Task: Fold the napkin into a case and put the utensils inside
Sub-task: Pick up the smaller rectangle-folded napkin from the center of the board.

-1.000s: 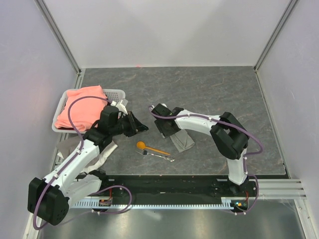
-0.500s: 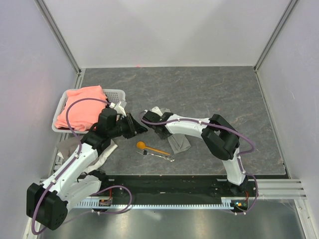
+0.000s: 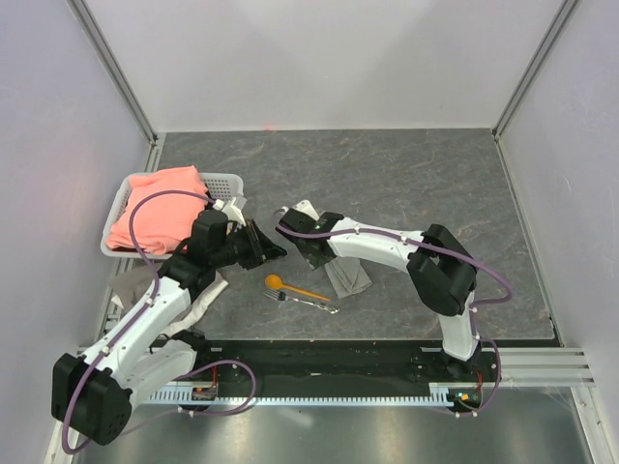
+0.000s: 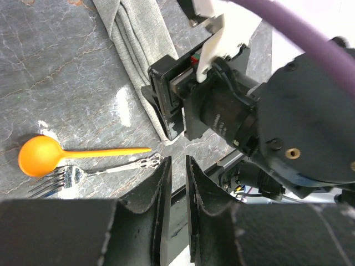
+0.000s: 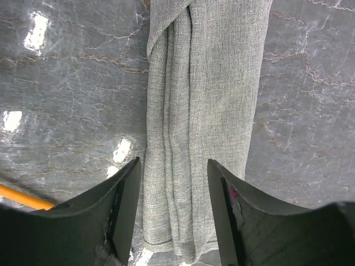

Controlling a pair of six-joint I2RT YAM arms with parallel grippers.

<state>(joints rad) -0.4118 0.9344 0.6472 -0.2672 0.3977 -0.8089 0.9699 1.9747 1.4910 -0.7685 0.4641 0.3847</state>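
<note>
Napkin [image 3: 348,275] is already folded into a narrow grey strip with several lengthwise pleats, flat on the table [image 3: 406,174], just right of the spoon and fork and partly under the right arm's wrist. The table is a dark grey marbled slab with plain pale walls around it. Right arm [image 3: 387,242], white and black with a purple cable [image 3: 493,280], reaches left across the middle. The right gripper [image 5: 173,163] is over the near part of the folded napkin [image 5: 199,111], jaws spread wide with one finger on each side of the strip and nothing clamped; can't tell if the tips touch the cloth. Left arm [image 3: 145,319] angles up from the lower left. The left gripper [image 4: 177,160] is beside the basket and points toward the right wrist, jaws only a thin slit apart and empty. White plastic basket [image 3: 227,179] sits at the left edge, with a pink cloth [image 3: 160,217] heaped in it. A whitish-grey rag [image 3: 203,295] lies crumpled under the left arm. An orange spoon [image 3: 290,287] lies on bare table between the two grippers, bowl to the left and handle pointing right toward the napkin. A silver fork [image 3: 309,302] lies just beside the spoon on the near side, roughly parallel, apart from the cloth. In the left wrist view the spoon [image 4: 66,153] and fork [image 4: 100,172] sit nearly touching, and the napkin [image 4: 133,44] runs up past the right gripper's black fingers.
</note>
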